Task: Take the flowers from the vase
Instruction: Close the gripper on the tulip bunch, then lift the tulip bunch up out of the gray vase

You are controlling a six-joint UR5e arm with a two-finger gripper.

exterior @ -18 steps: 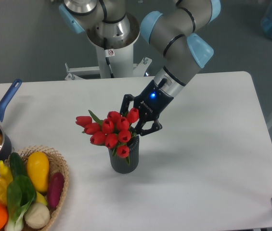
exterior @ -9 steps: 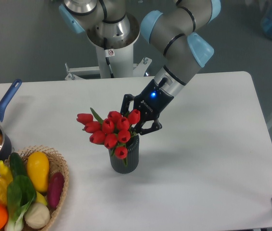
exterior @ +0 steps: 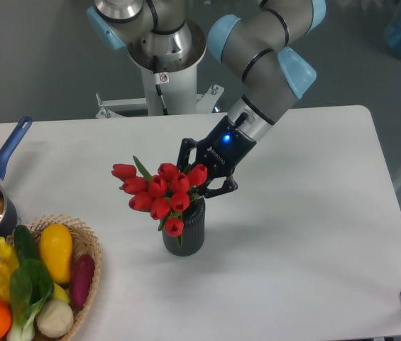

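The tool (exterior: 201, 177), clamped on the flowers (exterior: 159, 193) at frame centre with their stems in the vase (exterior: 185, 231), should rise straight and slowly, grip firm, so the vase is not dragged or tipped.

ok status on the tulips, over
Gripper shut on tulips. Bunch tilted, stems still in ribbed grey vase. Nothing blocking; vegetable basket well off to the side.
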